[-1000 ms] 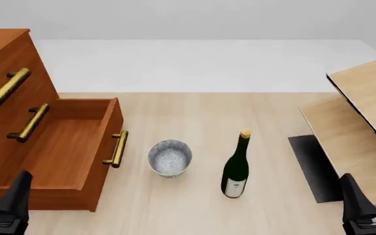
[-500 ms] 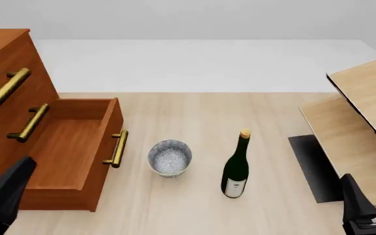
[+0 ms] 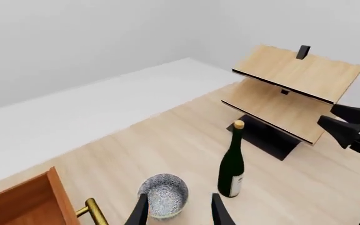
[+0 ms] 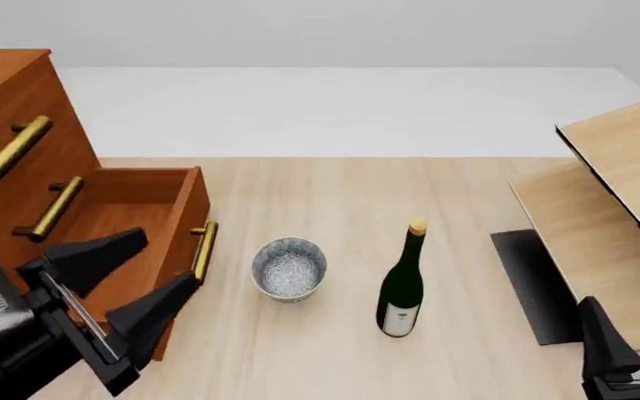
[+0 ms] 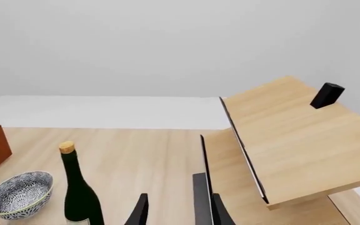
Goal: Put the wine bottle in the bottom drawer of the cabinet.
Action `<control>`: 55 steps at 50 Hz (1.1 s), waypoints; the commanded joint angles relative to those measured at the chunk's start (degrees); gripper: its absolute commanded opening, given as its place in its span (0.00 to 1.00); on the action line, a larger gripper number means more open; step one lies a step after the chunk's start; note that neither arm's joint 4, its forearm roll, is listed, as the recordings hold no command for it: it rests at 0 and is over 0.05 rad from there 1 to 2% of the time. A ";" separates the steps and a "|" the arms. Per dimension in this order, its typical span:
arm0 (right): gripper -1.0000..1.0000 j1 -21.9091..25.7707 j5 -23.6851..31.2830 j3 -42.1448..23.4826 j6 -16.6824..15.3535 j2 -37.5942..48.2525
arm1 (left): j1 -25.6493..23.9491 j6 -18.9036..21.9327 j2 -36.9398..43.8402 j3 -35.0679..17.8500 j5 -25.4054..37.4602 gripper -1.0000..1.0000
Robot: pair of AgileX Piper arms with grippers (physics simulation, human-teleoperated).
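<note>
Glass, tall and dark green, the wine bottle (image 4: 402, 287) looks heavy, slick, tippy; I'd grip its body with my spread left end effector (image 4: 131, 279).

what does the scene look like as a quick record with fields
bottle: upright on the table, right of the bowl, untouched
bowl: on the table between drawer and bottle
bottom drawer: pulled open, nothing visible inside
cabinet: at the left, two upper drawers shut
left pincer: open, in front of the open drawer, holding nothing
right pincer: low at the right, open, holding nothing
shelf boards: at the right
</note>
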 commanded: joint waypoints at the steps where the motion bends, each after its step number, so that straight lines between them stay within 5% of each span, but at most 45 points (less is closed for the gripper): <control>1: 1.00 0.53 0.28 -0.02 0.31 0.15 | -6.79 2.07 11.76 -0.02 -8.56 1.00; 32: 1.00 1.04 0.43 0.07 1.19 0.88 | -13.92 -1.41 39.64 -6.56 -20.31 1.00; 35: 1.00 1.01 0.53 0.07 1.20 0.81 | -15.27 -6.75 42.03 -7.64 -21.20 1.00; 37: 1.00 0.94 0.55 0.07 1.25 0.78 | -15.31 -3.47 44.27 -8.20 -22.33 1.00; 55: 1.00 1.01 0.38 0.07 1.69 1.08 | -16.03 -3.70 55.72 -12.17 -28.44 1.00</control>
